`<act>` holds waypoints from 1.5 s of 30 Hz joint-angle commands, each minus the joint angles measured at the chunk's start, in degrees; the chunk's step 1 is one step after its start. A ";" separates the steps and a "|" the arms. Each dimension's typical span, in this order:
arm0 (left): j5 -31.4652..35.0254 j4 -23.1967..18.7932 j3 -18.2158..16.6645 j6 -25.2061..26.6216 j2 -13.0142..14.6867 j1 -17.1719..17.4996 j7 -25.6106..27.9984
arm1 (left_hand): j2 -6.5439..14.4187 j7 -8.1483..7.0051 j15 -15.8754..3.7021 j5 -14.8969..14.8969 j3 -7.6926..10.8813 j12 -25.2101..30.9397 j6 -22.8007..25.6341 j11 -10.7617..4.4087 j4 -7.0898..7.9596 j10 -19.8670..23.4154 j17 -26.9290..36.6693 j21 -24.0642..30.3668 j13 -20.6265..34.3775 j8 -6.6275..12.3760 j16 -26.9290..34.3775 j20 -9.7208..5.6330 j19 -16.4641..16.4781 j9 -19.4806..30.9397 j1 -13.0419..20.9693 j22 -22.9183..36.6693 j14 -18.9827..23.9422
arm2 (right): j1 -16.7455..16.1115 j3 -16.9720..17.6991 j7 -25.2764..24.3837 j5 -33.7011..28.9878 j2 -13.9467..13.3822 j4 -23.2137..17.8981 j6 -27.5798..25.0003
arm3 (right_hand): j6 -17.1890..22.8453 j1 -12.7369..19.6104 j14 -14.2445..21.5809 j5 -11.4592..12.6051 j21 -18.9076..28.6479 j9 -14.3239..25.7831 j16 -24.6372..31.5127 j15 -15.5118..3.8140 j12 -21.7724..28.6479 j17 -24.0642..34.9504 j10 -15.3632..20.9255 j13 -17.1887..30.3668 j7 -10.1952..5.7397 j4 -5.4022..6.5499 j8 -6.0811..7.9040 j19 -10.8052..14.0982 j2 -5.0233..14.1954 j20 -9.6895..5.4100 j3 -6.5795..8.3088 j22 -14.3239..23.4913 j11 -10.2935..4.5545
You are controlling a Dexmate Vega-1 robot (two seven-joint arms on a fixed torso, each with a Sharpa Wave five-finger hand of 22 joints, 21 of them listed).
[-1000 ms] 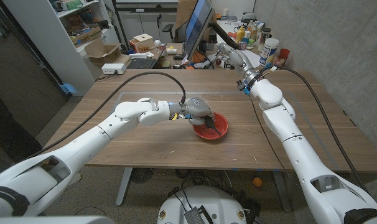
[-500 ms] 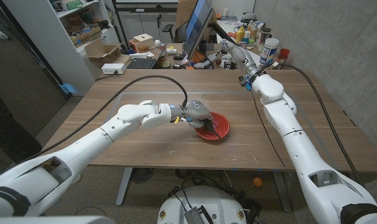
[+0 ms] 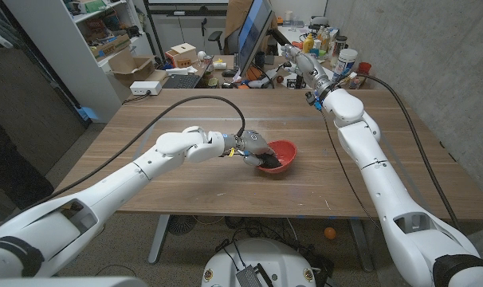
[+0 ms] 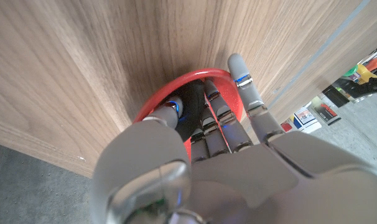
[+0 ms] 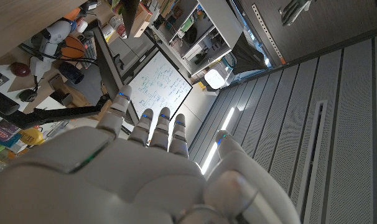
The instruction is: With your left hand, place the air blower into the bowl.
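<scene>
The red bowl point(image 3: 284, 148) stands near the middle of the wooden table, and its rim point(image 4: 176, 83) curves past my fingertips in the left wrist view. My left hand point(image 3: 252, 147) reaches into the bowl from its left side. It grips the black air blower point(image 3: 267, 163), which sits low inside the bowl. In the left wrist view the dark blower point(image 4: 190, 107) shows between the thumb and the fingers of my left hand point(image 4: 229, 146). My right hand point(image 3: 298, 57) is raised beyond the table's far edge, fingers straight and apart, holding nothing point(image 5: 135, 165).
A black cable point(image 3: 186, 99) arcs over the table to my left wrist. Beyond the far edge stand a monitor point(image 3: 254, 32), bottles and jars point(image 3: 344, 64), a cardboard box point(image 3: 135, 68) and white shelving point(image 3: 62, 48). Bare wood lies in front of the bowl.
My left hand has pushed a little down, deeper into the bowl, and the bowl has shifted right. My right arm has lifted further back.
</scene>
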 commanded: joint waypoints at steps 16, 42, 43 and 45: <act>-5.94 2.10 -0.95 1.77 -0.87 -0.18 -1.11 | -2.49 0.06 3.24 -0.20 -3.66 -1.38 -1.45 2.16 3.35 -7.29 -1.12 -7.66 -0.56 0.05 -0.89 5.10 -10.86 -1.60 -10.53 0.42 -12.78 | 1.29 0.01 0.64 -0.21 0.28 2.94 1.01 | 0.04 -0.62 0.28 0.26 -0.15 0.29 0.12 -0.01 0.01 0.19 -0.26 0.11 0.00 -0.12 0.12 0.01 -0.11 0.20 -0.31 0.32 -0.33; -8.95 -0.56 -3.64 1.62 0.49 3.02 4.06 | -5.50 -0.08 6.61 -0.08 -8.80 -1.41 -8.28 3.29 6.17 -17.55 -1.22 -15.81 -1.36 -0.49 -0.47 6.65 -20.63 -2.95 -22.24 0.70 -22.59 | -0.05 1.00 0.71 0.37 0.00 1.11 0.59 | 0.09 -0.75 0.61 0.31 -0.01 0.28 0.25 -0.37 0.15 0.17 -0.01 0.11 0.04 -0.24 0.22 0.22 -0.03 -1.00 -0.34 0.33 -0.48; -8.86 -0.86 -3.75 1.62 0.65 3.14 4.03 | -5.74 -0.05 6.67 -0.05 -8.98 -1.41 -8.38 3.17 6.19 -17.72 -1.23 -15.98 -1.38 -0.50 -0.47 6.65 -20.82 -2.98 -22.48 0.70 -22.75 | -0.03 0.98 0.84 0.36 -0.09 1.09 0.78 | 0.10 -0.75 0.60 0.31 -0.01 0.28 0.25 -0.37 0.14 0.17 -0.04 0.11 0.04 -0.25 0.23 0.23 -0.03 -1.00 -0.34 0.33 -0.39; -9.03 -1.12 -3.87 1.59 0.76 3.19 3.56 | -6.52 -0.03 6.95 -0.01 -9.47 -1.40 -8.84 3.13 6.13 -18.12 -1.27 -16.41 -1.44 -0.58 -0.49 6.66 -21.30 -3.06 -23.03 0.70 -23.19 | -0.03 0.96 0.86 0.33 -0.12 1.01 0.93 | 0.07 -0.76 0.59 0.31 0.00 0.28 0.25 -0.41 0.13 0.17 -0.05 0.11 0.06 -0.25 0.22 0.22 -0.02 -1.02 -0.34 0.33 -0.38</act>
